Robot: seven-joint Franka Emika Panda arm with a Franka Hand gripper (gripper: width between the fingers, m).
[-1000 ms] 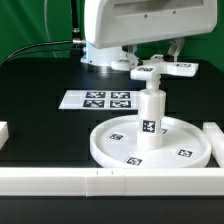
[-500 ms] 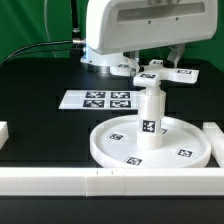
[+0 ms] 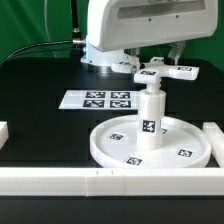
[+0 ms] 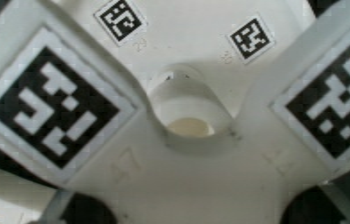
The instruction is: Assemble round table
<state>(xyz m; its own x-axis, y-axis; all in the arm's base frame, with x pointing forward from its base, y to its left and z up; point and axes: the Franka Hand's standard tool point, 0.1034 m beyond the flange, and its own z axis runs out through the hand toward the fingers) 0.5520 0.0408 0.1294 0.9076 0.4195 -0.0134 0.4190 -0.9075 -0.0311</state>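
Observation:
The round disc (image 3: 118, 148) lies on the black table. The thick short cylinder (image 3: 151, 120) stands upright in its central socket. My gripper (image 3: 158, 62) is shut on the cross-shaped piece (image 3: 162, 72) and holds it level just above the cylinder's top, with the arm's white body hiding most of the fingers. In the wrist view the cross-shaped piece (image 4: 190, 160) fills the frame, showing its tags and the cylinder's top beyond it. The fingers barely show at the frame's corners.
The marker board (image 3: 97, 99) lies flat at the exterior view's left of the cylinder. Long white rails run along the front (image 3: 100, 181), the right (image 3: 214, 135) and the left (image 3: 3, 131). The robot base (image 3: 100, 55) stands behind.
The cross-shaped piece in my gripper has barely moved. The disc and cylinder have not moved.

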